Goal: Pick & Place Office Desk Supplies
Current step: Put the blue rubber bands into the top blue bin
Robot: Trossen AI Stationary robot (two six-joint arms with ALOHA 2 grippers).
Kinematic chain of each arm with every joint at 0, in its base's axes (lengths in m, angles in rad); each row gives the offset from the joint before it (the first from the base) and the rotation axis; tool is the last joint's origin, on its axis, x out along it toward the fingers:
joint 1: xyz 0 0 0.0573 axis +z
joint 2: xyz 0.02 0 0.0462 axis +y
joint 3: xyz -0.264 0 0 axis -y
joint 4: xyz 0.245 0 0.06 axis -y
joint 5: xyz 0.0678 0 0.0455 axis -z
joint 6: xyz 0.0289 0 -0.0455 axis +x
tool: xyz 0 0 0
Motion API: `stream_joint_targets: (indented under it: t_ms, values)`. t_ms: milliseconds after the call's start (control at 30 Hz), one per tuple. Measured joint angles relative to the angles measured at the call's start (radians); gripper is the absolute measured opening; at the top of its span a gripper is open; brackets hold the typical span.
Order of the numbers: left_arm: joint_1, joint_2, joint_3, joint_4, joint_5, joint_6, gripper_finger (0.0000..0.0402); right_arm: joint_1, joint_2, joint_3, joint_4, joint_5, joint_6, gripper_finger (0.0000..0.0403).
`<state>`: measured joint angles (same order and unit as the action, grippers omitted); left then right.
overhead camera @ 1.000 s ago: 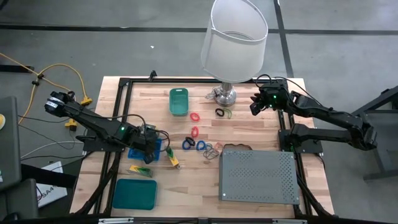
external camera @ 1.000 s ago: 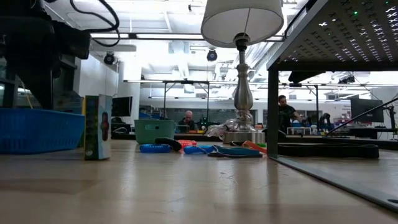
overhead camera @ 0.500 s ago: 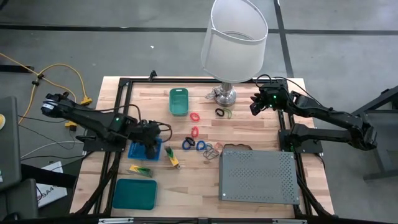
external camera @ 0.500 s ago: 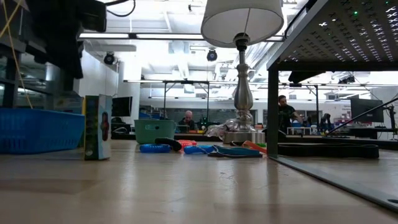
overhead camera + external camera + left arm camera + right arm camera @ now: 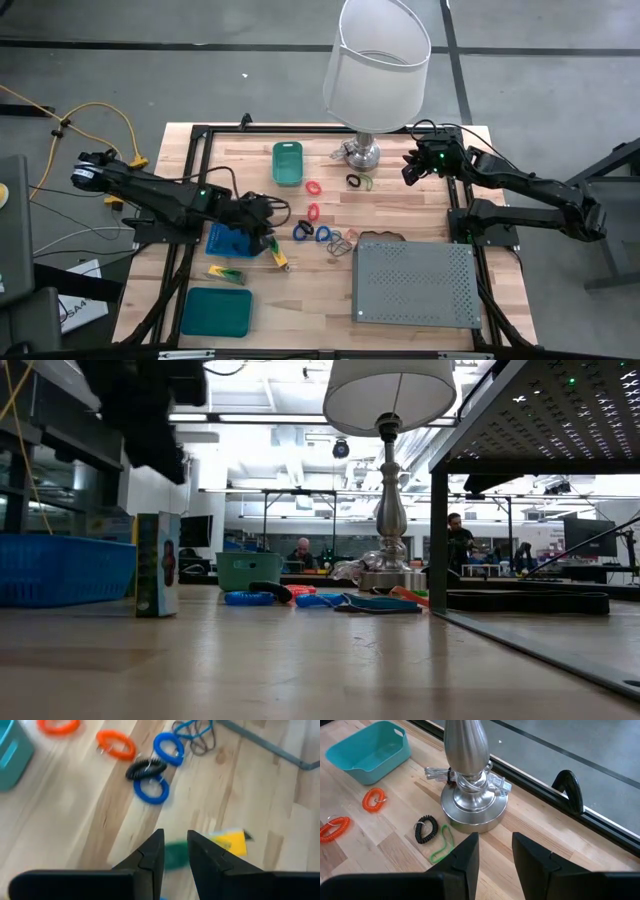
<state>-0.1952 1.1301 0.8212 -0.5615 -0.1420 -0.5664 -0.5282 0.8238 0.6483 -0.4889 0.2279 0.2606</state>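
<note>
My left gripper (image 5: 262, 222) hangs well above the pale wooden table (image 5: 400, 195), just beside the blue mesh basket (image 5: 228, 240). Its two dark fingers (image 5: 150, 855) stand a narrow gap apart with nothing between them. Just beyond the fingertips lies a small yellow-and-green block (image 5: 227, 842), touching neither finger; in the high view it sits at the basket's right edge (image 5: 277, 257). A second yellow-and-green block (image 5: 227, 272) lies near the basket, between it and the flat teal tray (image 5: 215, 312).

Farther ahead of my left fingers are two blue coil loops (image 5: 169, 748), a black coil (image 5: 145, 769) between them, an orange coil loop (image 5: 116, 745) and a tangle of thin blue and tan bands (image 5: 197, 732) close to the grey perforated box (image 5: 415, 283).

My right gripper (image 5: 411, 168) waits at the table's far right edge, fingers (image 5: 465, 857) parted and empty, facing the chrome base (image 5: 470, 800) of the white-shaded lamp (image 5: 376, 62). Near that base lie another black coil (image 5: 426, 828), a thin green band (image 5: 442, 845), two orange coils (image 5: 373, 799) and a small teal bin (image 5: 370, 751).
</note>
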Motion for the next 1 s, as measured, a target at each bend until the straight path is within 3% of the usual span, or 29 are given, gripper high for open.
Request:
stream_joint_targets:
  t_ms: [433,667,1000]
  values:
    - [0.118,0.296,0.194,0.124,0.133,0.287,0.0079,0.0,0.0,0.0,0.0,0.0,0.0,0.0105]
    - [0.123,0.434,0.328,0.143,0.128,0.502,0.0079,0.0,0.0,0.0,0.0,0.0,0.0,0.0105]
    - [0.123,0.564,0.355,0.329,0.127,0.834,0.0079,0.0,0.0,0.0,0.0,0.0,0.0,0.0105]
